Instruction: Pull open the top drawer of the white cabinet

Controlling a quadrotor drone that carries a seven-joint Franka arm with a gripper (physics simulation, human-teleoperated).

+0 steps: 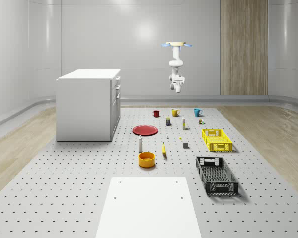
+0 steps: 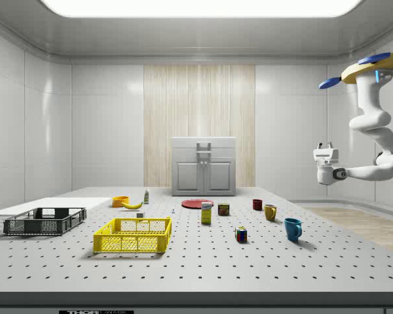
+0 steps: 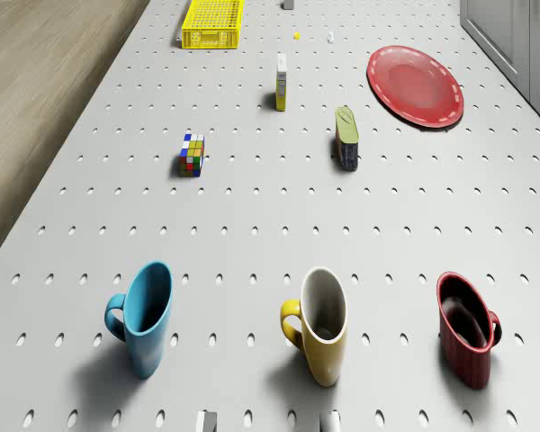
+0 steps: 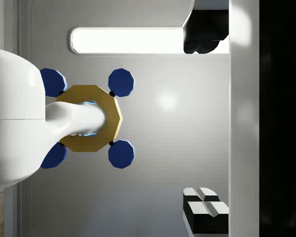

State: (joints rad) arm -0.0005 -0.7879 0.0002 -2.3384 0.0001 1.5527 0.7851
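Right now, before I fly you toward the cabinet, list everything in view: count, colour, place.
cabinet: 1, white, on the table at the whole-scene view's left, drawers shut
plate: 1, red, beside the cabinet
mugs: 3, red, yellow, blue, in a row at the table's far side, under the drone
cube: 1, multicoloured, near the blue mug
box: 1, yellow, upright, mid-table
can: 1, dark with green top, near the plate
bottle: 1, white, near the bowl
bowl: 1, orange, near side
banana: 1, yellow, beside the bowl
crates: 2, yellow and black, whole-scene view's right
board: 1, white, nearest edge
drone: hovers beyond the mugs
gripper: white, in mid-air, far from the cabinet
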